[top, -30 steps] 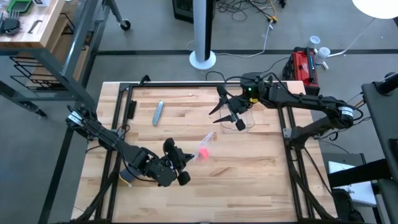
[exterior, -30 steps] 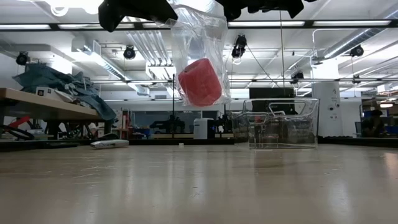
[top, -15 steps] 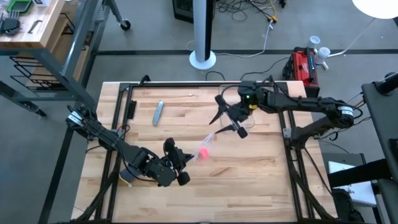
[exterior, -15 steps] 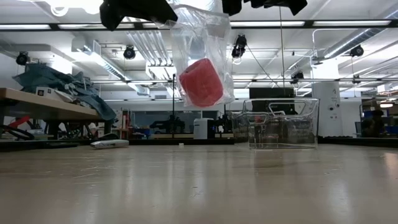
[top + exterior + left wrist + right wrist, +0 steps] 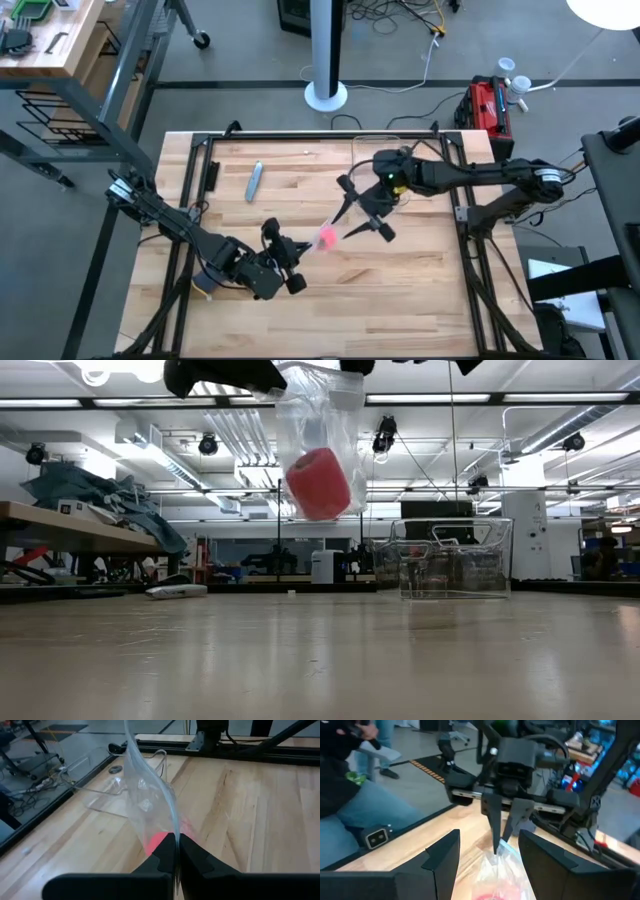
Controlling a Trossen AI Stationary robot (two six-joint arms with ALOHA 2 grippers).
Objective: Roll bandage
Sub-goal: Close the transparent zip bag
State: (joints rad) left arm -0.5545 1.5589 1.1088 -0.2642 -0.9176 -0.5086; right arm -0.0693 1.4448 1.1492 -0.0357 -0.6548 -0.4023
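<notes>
Over the last second the right arm has swung in from the far side of the table toward the middle, so its right gripper now sits just beside the hanging bag, fingers spread apart and holding nothing. From where I stand the wooden table has plenty of bare board along its near edge and its whole left half; only a small grey-blue knife lies out there, and a dark blue-grey lump right beside the left arm. A clear plastic bin stands toward the far right side, plain in the low view and only a faint outline from above. The left arm reaches in from the left side, and the left gripper is pinched tight on the top edge of the clear plastic bag, which hangs well off the tabletop. Only the low view shows that height; from overhead the bag looks as if it lay on the wood. Inside the bag sits the bandage, a compact pink-red roll resting low in the plastic. The right wrist camera looks straight at the left gripper's closed fingers with the bag's mouth below them.
</notes>
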